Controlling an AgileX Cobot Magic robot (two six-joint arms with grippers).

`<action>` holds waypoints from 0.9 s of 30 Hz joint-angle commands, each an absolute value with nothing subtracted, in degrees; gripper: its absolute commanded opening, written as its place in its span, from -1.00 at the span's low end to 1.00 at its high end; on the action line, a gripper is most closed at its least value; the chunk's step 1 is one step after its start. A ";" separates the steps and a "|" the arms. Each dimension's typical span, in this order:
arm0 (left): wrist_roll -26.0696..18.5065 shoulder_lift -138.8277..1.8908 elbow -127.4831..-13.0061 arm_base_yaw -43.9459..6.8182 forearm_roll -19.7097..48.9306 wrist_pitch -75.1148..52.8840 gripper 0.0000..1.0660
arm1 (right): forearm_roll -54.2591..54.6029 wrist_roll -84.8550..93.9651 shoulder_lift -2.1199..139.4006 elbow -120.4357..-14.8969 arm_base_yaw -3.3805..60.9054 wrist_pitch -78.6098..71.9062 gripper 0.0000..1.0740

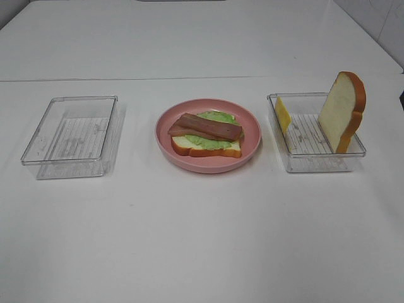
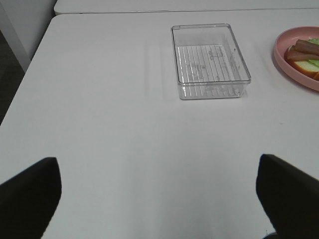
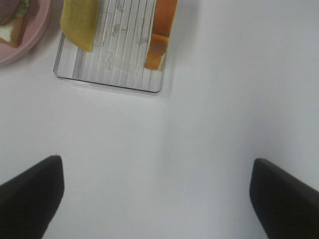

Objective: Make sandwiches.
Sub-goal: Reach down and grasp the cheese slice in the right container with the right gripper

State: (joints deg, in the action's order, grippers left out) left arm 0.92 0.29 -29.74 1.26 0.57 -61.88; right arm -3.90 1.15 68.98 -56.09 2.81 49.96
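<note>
Sitting mid-surface point(image 1: 202, 246), a pink plate point(image 1: 251, 129) is carrying the open sandwich point(image 1: 207, 134): bread, lettuce, then bacon on top. At its 3 o'clock, one clear tray point(image 1: 315, 165) is holding an upright bread slice point(image 1: 341, 107) and a leaning cheese slice point(image 1: 282, 113). At 9 o'clock, a second clear tray point(image 1: 68, 169) is resting. Both the left gripper point(image 2: 159, 199) and the right gripper point(image 3: 157, 199) are hovering over bare surface, jaws spread wide, gripping nothing.

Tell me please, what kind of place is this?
Probably a lab test bench, not a real kitchen: a white table, a toy sandwich on a pink plate, clear plastic bins beside it.
</note>
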 commanded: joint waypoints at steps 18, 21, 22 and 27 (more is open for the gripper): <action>1.09 0.97 -29.62 1.38 1.03 -61.54 0.87 | -5.39 0.00 97.23 -81.59 16.73 59.76 0.84; 1.09 0.97 -29.62 1.38 1.03 -61.54 0.87 | -5.33 -1.03 101.24 -85.26 18.11 60.73 0.84; 1.09 0.97 -29.62 1.38 1.03 -61.54 0.87 | -4.64 -1.95 103.99 -88.29 18.11 61.71 0.84; 1.09 0.97 -29.62 1.38 1.03 -61.54 0.87 | -4.13 -3.15 108.63 -93.62 18.11 64.34 0.84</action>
State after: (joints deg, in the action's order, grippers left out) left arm 0.92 0.29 -29.74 1.26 0.57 -61.88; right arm -4.13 -2.69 108.00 -92.76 18.11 63.31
